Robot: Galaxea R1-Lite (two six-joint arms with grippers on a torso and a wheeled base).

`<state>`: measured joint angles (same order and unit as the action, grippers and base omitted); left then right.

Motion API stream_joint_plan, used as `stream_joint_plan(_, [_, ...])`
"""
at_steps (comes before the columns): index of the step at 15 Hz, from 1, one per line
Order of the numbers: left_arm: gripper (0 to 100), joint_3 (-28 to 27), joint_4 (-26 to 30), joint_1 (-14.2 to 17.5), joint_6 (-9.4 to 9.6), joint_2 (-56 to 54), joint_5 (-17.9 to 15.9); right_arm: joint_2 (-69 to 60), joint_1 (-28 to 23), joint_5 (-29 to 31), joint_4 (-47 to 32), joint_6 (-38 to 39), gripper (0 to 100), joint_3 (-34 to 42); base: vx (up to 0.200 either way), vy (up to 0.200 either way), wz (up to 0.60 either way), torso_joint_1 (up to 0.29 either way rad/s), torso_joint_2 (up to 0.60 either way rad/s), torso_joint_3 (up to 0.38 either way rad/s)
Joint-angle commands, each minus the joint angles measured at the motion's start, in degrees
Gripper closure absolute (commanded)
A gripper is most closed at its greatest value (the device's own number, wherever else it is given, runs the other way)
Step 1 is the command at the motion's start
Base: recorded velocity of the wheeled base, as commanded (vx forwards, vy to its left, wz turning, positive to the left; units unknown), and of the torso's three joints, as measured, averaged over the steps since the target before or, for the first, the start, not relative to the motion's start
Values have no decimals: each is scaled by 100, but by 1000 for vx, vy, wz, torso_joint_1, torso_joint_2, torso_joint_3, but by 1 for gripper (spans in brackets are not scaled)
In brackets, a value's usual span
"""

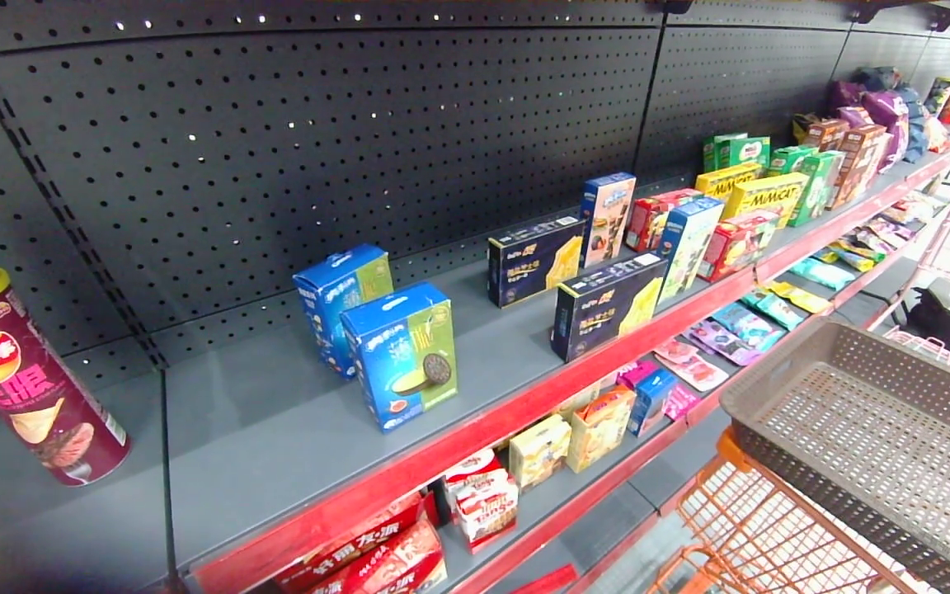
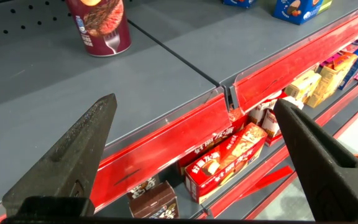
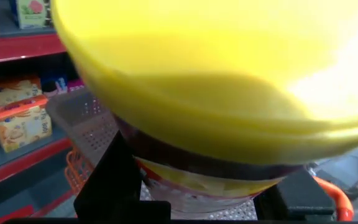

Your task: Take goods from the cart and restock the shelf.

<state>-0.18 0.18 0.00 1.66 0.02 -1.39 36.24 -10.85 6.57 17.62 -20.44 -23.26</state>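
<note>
left gripper (image 2: 194, 102) wide open and empty over the red front edge of the shelf (image 1: 277, 429), near a maroon chip can (image 1: 30, 379) upright at the shelf's left side. right gripper (image 3: 204, 180) clamped on a second chip can (image 3: 216, 81) with a yellow lid, close to the grey basket (image 1: 854, 429) in the orange cart (image 1: 755, 528). further right along the shelf, blue cookie boxes (image 1: 401, 355) and dark boxes (image 1: 607, 305), standing in pairs.

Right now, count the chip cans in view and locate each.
2. One can stands upright at the left of the upper shelf. The other can, yellow lid toward the camera, is held by the right gripper. Others may sit outside these views.
</note>
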Motion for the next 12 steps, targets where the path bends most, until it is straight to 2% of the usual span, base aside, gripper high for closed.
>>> stream_joint_plan(1, [0, 1, -1, 9, 1, 6, -2, -56, 83, -15, 5, -12, 100, 14, 0, 0, 0, 0, 0, 0])
stream_joint_plan(12, [0, 1, -1, 0, 19, -2, -10, -522, 224, -130, -21, -399, 100, 208, 0, 0, 0, 0, 0, 0])
